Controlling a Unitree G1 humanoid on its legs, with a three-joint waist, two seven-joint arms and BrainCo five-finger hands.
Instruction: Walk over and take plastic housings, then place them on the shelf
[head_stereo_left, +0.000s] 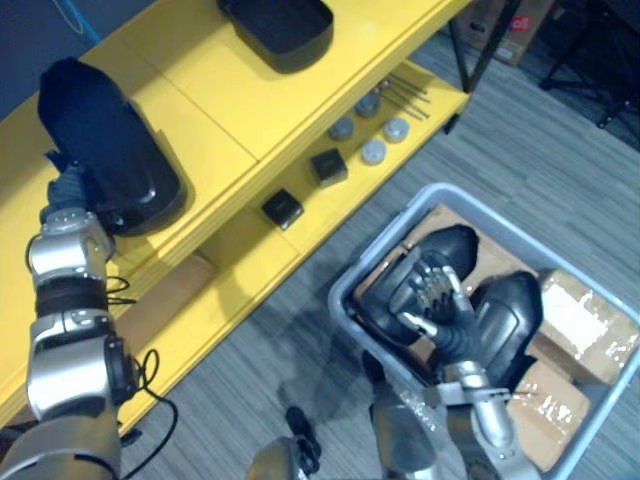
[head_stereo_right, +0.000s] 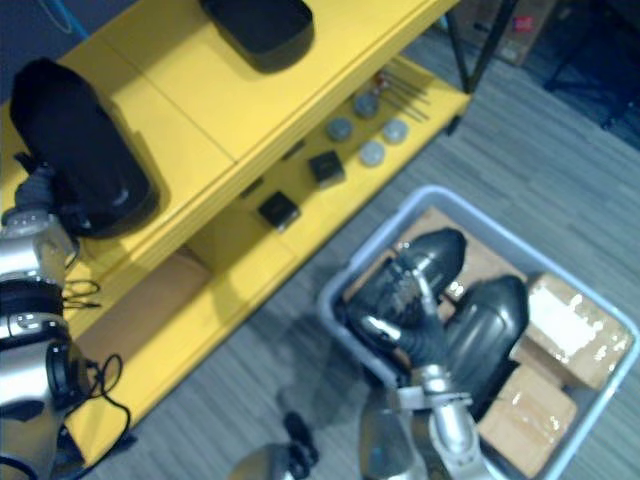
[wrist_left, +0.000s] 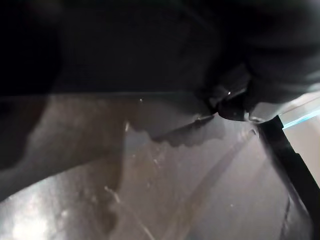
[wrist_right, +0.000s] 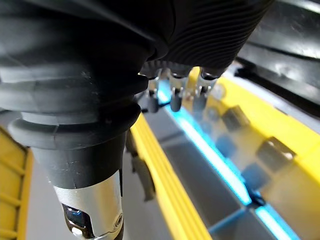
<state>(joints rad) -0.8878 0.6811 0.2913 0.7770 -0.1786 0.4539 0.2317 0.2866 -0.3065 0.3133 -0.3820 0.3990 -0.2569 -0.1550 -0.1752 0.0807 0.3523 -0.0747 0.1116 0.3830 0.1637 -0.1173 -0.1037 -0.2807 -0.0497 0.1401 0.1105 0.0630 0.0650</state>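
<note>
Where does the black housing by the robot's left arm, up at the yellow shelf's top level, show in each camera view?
Left eye view: housing upper left, at the top level of the yellow shelf.
Right eye view: housing upper left, closer to the picture's edge.
Left wrist view: likely the housing, a dark mass close up.
Right wrist view: cannot tell.
Shared landmark: the yellow shelf.

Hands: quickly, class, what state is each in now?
Left hand: cannot be told, fingers hidden behind the black housing on the shelf.
Right hand: open over a dark housing in the grey bin.
</note>
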